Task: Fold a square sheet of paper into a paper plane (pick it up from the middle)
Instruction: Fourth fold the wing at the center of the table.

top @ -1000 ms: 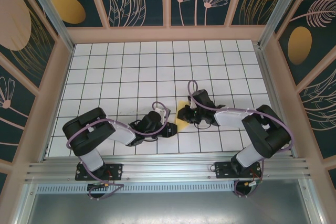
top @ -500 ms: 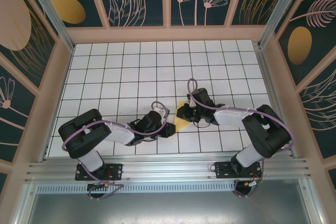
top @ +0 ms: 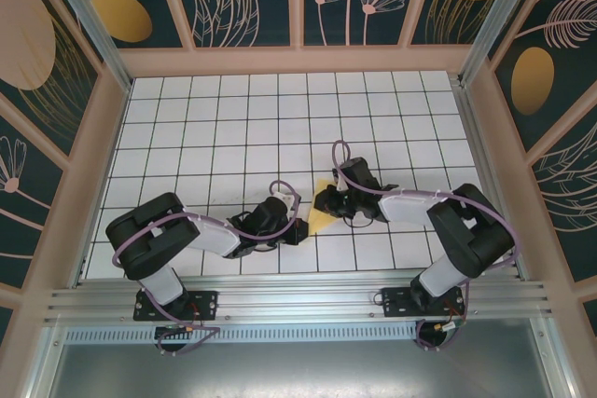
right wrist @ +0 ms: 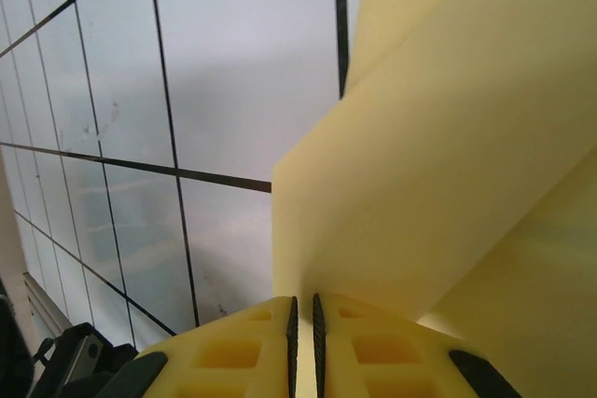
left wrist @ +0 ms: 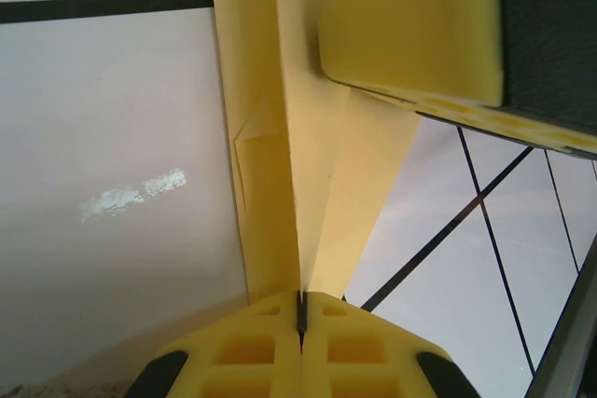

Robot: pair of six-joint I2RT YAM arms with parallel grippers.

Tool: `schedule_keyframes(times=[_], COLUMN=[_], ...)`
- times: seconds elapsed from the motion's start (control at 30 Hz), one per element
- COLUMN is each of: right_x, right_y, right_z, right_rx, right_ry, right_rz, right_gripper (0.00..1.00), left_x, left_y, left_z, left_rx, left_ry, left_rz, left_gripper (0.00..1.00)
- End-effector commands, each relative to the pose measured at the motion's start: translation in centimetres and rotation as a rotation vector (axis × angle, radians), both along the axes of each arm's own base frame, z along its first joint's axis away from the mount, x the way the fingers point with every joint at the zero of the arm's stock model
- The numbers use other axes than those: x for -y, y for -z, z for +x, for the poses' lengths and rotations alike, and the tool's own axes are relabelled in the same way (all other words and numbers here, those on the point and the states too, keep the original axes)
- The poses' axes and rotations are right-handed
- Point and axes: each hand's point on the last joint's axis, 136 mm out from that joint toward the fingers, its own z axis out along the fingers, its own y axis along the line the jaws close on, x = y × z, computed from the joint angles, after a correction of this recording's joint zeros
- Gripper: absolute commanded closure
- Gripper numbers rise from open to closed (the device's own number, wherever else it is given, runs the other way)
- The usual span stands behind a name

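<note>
The square sheet of paper (top: 322,215), pale yellow, is folded into a narrow pointed wedge with a centre crease, close to a paper plane. It hangs just above the white grid table between both grippers. My left gripper (top: 300,230) is shut on its near, narrow end. In the left wrist view the creased paper (left wrist: 308,165) runs up from the closed left gripper (left wrist: 300,309). My right gripper (top: 328,200) pinches the far part. In the right wrist view a paper flap (right wrist: 438,184) rises from the right gripper (right wrist: 302,316). One right finger (left wrist: 420,25) shows pressed against the paper.
The white grid table (top: 280,128) stretches behind the paper. Patterned walls with wooden frames (top: 298,58) enclose it on three sides. A metal rail (top: 298,300) with both arm bases runs along the near edge.
My left gripper has closed on the paper's near end, and the left arm has shifted slightly. The right gripper has kept its hold in place.
</note>
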Motion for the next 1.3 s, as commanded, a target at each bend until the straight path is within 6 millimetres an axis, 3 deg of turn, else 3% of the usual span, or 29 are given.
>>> schedule_keyframes(times=[0.0,0.33,0.53,0.67,0.87,1.03,1.27], right_x=[0.4,0.5,0.7,0.6,0.6,0.6,0.5], right_y=[1.1,2.2,3.1,3.4,3.2,3.1,3.0], right_z=[0.1,0.0,-0.4,-0.8,-0.7,-0.8,-0.8], right_rx=[-0.001,-0.018,-0.038,-0.051,-0.043,-0.044,-0.044], right_ry=[0.003,0.010,0.005,-0.005,-0.008,-0.011,-0.013], right_rz=[-0.048,-0.053,-0.068,-0.066,-0.069,-0.069,-0.065], right_gripper=[0.84,0.84,0.84,0.84,0.84,0.84,0.84], left_x=[-0.6,-0.9,-1.3,-0.8,1.0,2.3,2.3], left_y=[2.1,1.9,-1.3,-4.2,-6.4,-5.8,-3.9], left_z=[-0.4,-0.6,0.1,0.5,0.3,0.4,0.9], left_rx=[-0.051,-0.059,-0.008,0.021,0.009,-0.027,-0.041], left_ry=[-0.004,-0.012,-0.069,-0.079,-0.038,-0.011,-0.043], left_rz=[0.052,0.045,-0.013,-0.089,-0.184,-0.196,-0.167], left_gripper=[0.97,0.94,0.74,0.76,0.91,0.95,0.96])
